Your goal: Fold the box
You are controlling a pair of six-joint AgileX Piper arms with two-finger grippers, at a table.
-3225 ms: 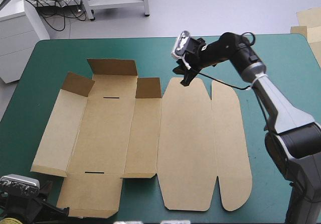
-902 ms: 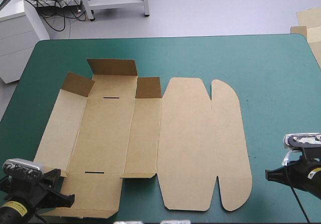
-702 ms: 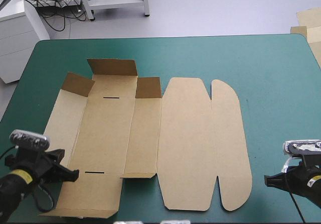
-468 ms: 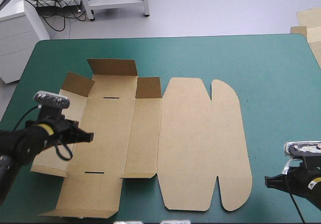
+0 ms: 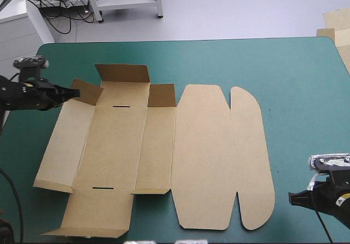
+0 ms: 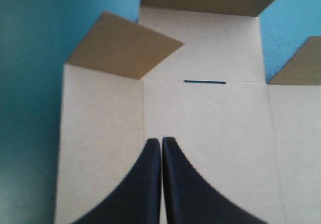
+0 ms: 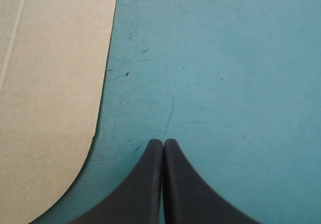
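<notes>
L pincer [image 6: 161, 141] together, empty, facing box [image 6: 215, 128]; R pincer [image 7: 163, 142] together, over teal-green cover [image 7: 225, 73].

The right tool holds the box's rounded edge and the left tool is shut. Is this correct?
No: the right tool holds nothing, shut over the cover beside the box, as the right wrist view shows. The left tool is shut.

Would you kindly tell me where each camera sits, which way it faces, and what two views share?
High view: above and behind the robot, looking forward and down at the table and flat box; left gripper and right gripper show.
Left wrist view: above that wrist, looking past its shut fingers onto the box's raised flaps.
Right wrist view: above that wrist, shut fingers over bare cover beside the box's rounded edge.
High and left wrist views share the slot.
</notes>
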